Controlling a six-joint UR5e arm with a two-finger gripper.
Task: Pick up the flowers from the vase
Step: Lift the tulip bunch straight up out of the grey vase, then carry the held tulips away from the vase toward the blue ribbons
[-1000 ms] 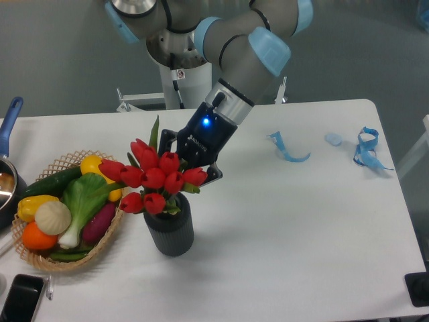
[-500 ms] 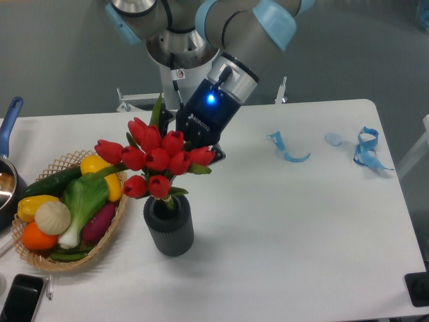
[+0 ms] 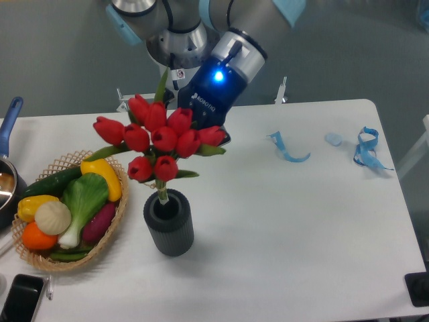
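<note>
Change since earlier: hand [image 3: 194, 137] and flowers [image 3: 159, 142] are both higher than half a second ago; the red heads, which were sitting low over the vase [image 3: 169, 223], have risen, and the round mouth of the vase is now open to view.

Hand: it is behind the bunch, up and to the right of the red heads, and its fingers are hidden by them. It seems to be closed on the flowers, because the bunch hangs with it above the vase; I judge this, I cannot see the contact itself.

Flowers: directly in front of the hand and a little below it. The bound green stems reach down from the hand, and their lower end is still inside the mouth of the vase.

Vase: below the hand, standing upright on the white surface [image 3: 288, 228], not tilted.

Basket [image 3: 107, 231]: below and to the left of the hand, with toy vegetables inside, just beside the vase.

Blue ribbons [image 3: 289, 149]: to the right of the hand, well apart, lying on the surface.

Progress: grasp seems done and the lift is well under way.

Left to do: stem ends must come fully out of the vase; in my judgement only a short further rise is needed.
</note>
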